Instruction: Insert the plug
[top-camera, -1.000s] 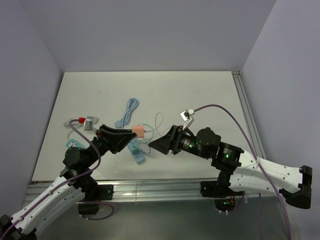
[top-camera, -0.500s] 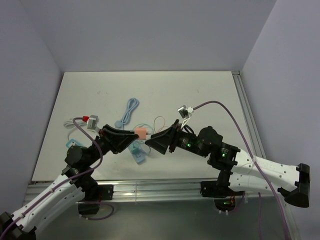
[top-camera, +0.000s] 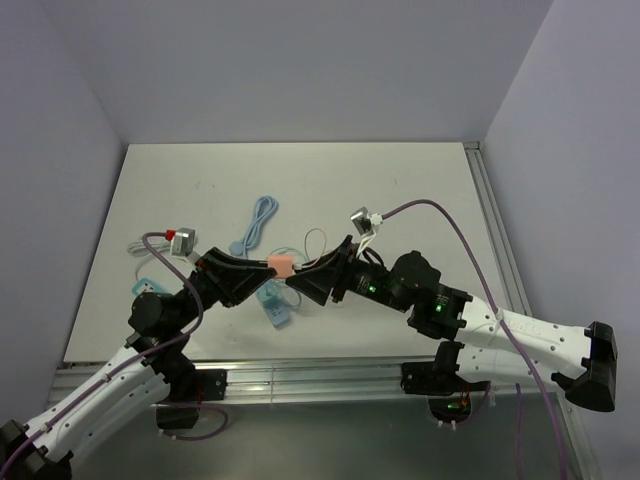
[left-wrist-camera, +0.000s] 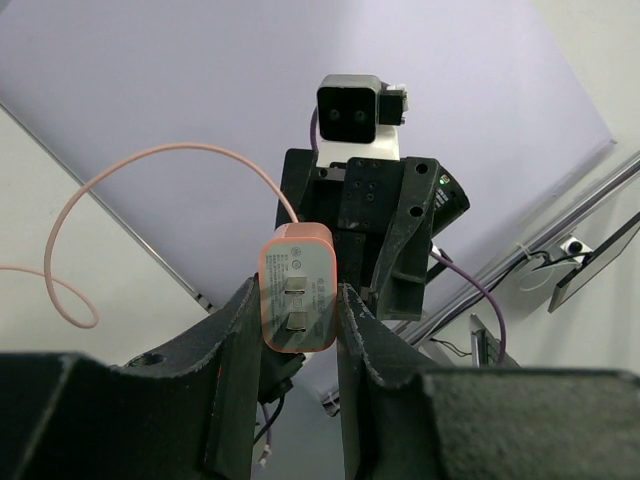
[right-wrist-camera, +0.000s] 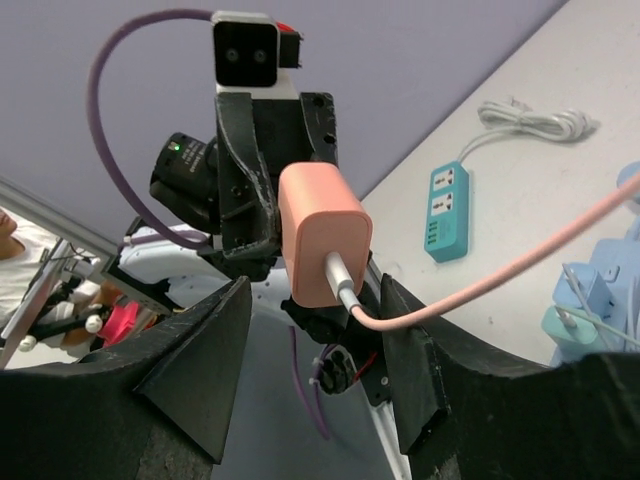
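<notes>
My left gripper is shut on a pink plug and holds it above the table. In the left wrist view the plug shows two flat prongs between my fingers. A pink cable leaves its back through a white connector. My right gripper is open, and in the right wrist view its jaws stand on either side of the plug without touching it. A teal power strip lies on the table, partly hidden by my left arm in the top view.
A light blue coiled cable and a light blue adapter lie mid-table under the grippers. A white cable bundle lies beside the strip. A metal rail runs along the near edge.
My right gripper has moved left toward the plug and now has its open jaws around it. My left gripper has kept the plug almost still.
</notes>
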